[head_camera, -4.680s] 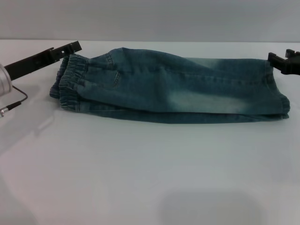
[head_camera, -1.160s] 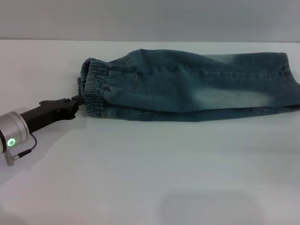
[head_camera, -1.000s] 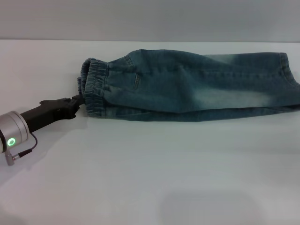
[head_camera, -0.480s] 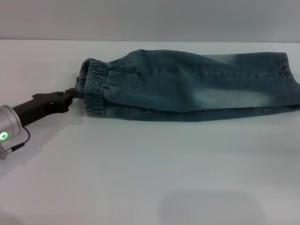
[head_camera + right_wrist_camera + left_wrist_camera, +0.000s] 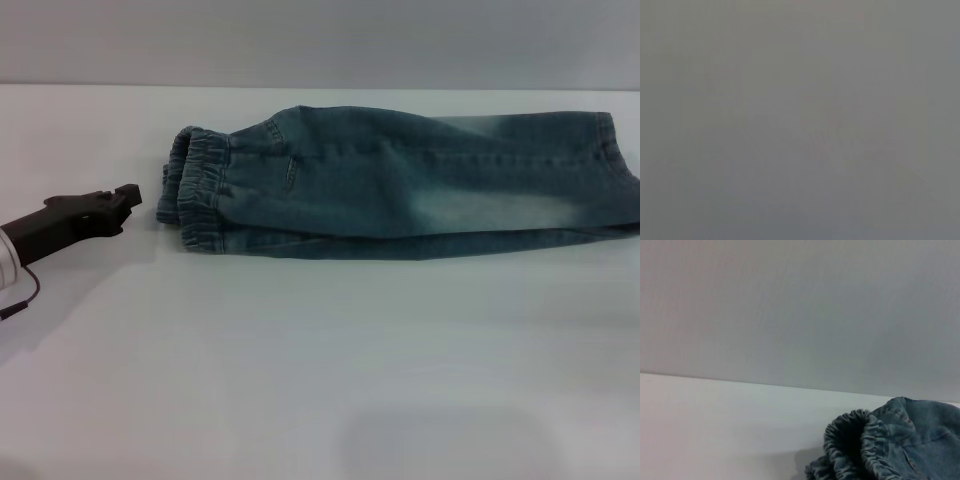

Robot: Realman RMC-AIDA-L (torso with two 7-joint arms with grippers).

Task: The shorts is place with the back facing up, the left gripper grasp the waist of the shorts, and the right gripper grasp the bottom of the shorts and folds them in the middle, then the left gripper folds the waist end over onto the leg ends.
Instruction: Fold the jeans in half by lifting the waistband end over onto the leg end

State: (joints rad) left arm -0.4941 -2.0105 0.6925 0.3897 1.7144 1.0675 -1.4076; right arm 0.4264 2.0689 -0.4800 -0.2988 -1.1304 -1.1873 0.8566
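On the white table (image 5: 300,380) in front of me, the shorts (image 5: 420,185) lie folded lengthwise into one long band, running across from my left side to my right. The waist of the shorts (image 5: 195,190) is the end towards my left: a gathered, crinkled elastic band, darker than the rest, bunched into ridges and lying on the table. In my left wrist view the same ruffled band (image 5: 860,450) shows as an open, puckered ring with a seam of the denim beside it. The leg ends (image 5: 618,170) lie at my far right, flat and hemmed, reaching the edge of my head view. A pale washed patch (image 5: 470,208) runs along the middle of the cloth.

My left gripper (image 5: 128,196) sits low over the table, just beside the waistband but apart from it, a strip of bare table between the tip and the cloth. It grips nothing; whether its fingers are parted or closed I cannot tell from here.

My right gripper is nowhere in my head view, and my right wrist view shows only a plain grey field.
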